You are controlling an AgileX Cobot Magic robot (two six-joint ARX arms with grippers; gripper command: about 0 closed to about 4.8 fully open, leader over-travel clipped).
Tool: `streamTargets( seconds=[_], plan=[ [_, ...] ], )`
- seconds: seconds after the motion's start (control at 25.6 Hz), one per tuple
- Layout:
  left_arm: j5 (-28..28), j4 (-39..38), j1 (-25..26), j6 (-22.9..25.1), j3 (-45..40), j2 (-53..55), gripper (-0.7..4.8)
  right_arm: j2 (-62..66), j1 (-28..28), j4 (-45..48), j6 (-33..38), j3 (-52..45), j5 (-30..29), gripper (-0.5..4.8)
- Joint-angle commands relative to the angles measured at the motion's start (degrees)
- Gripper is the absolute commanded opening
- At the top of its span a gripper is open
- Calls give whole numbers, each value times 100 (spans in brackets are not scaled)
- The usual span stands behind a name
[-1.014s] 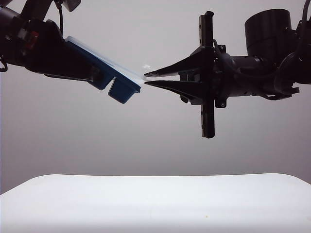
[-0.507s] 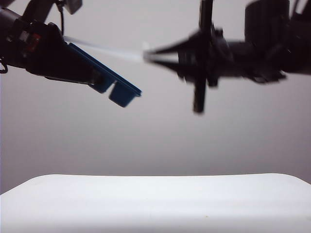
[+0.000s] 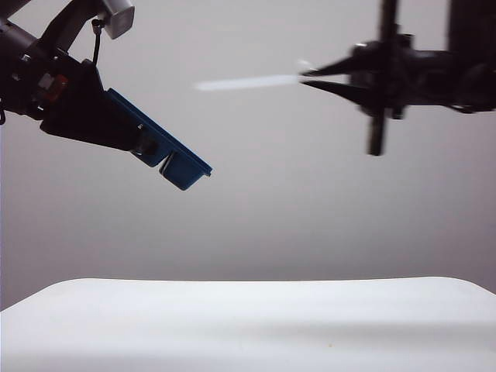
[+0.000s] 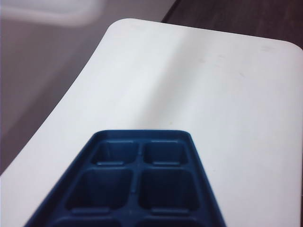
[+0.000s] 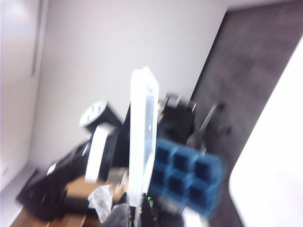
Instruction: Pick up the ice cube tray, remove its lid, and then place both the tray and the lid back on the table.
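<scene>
High above the white table point(image 3: 248, 318), the lid point(image 3: 246, 82) is off the ice cube tray point(image 3: 167, 149), and the two hang well apart in the air. The right gripper point(image 3: 304, 76), at the upper right of the exterior view and blurred, has its slender fingers pinched down on one end of the lid; the clear, frosted plastic sticks out from the fingertips toward the left as a thin, nearly level pale streak. In the right wrist view the lid point(image 5: 143, 137) appears edge-on as a narrow white slab rising from the gripper's closed tips point(image 5: 135, 213), which sit at the edge of the picture.

At the upper left, the left gripper point(image 3: 132, 138) holds the dark navy tray by one end, its jaws part-way apart to span the tray's width. The tray tilts down toward the right, its free end lowest, with the rounded cup bottoms showing underneath. The left wrist view looks along the uncovered tray point(image 4: 137, 179), two rows of open square compartments with nothing in them, and over the table point(image 4: 213, 104) far below; the left gripper's own fingers lie outside that picture. The right wrist view also catches the tray point(image 5: 189, 179), blurred, in front of the dark left arm point(image 5: 71, 179).
</scene>
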Motion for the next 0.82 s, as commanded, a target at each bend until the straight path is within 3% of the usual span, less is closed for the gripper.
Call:
streamTargets(
  seconds=[0.04,0.19,0.43,0.82],
  plan=[
    [651,103,87,525,9,-15,179,-26,-396,39,-319,-177,-13,-9],
    [1139,487,306,505,7,129,179,-26,-785,-461,-1032,-695,164,-9],
    [2142,1353,767,79,7,1025,179,-26,-885,-2122,-2638,-1322,986,-9],
    [2225,2719,872,-131,17,3110,182,-22,-643,-5130,-5047,-1329,2356,-9]
  ],
)
